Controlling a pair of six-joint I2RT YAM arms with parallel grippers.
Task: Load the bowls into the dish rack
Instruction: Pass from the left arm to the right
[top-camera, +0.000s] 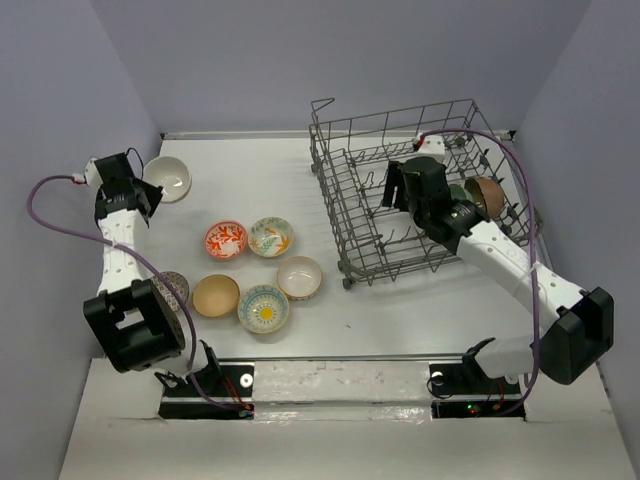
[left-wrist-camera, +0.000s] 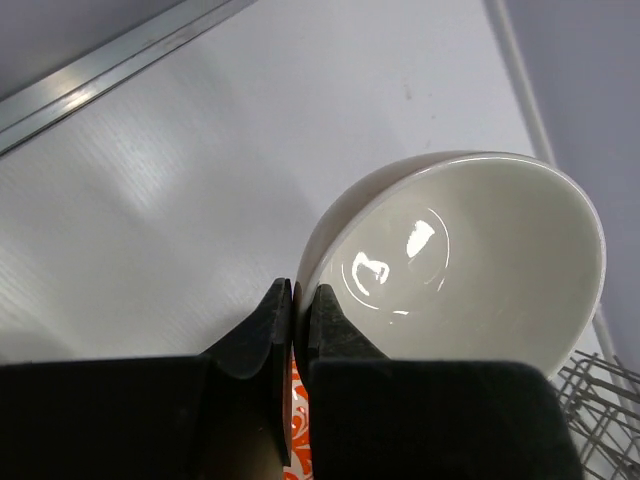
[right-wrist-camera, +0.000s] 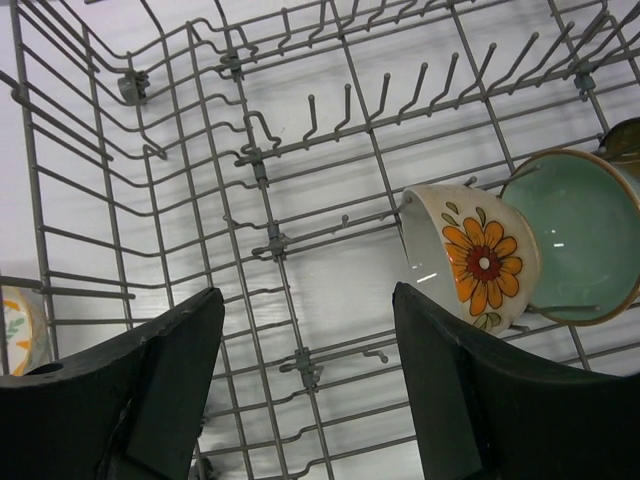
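Rim of white bowl (left-wrist-camera: 480, 260) (mouth up) clenched in left tool (left-wrist-camera: 292, 310), right tool (right-wrist-camera: 305, 330) released over rack (right-wrist-camera: 260, 160), floral bowl (right-wrist-camera: 470, 255) on edge

Your left pincer (left-wrist-camera: 302, 305) and right pincer (right-wrist-camera: 308, 292) are black. Your white bowl (left-wrist-camera: 470, 260) is plain and glossy. On the white desk (top-camera: 400, 310) you see a red-orange patterned bowl (top-camera: 226, 240), a cream floral bowl (top-camera: 270, 237), a tan bowl (top-camera: 216, 296), a blue-rimmed bowl (top-camera: 263, 308) with a yellow centre, and a pale pinkish bowl (top-camera: 300, 277). In your grey dish rack (right-wrist-camera: 258, 160), an orange-flowered cream bowl (right-wrist-camera: 470, 258) has green leaves, and a teal bowl (right-wrist-camera: 575, 235) has a brown rim.
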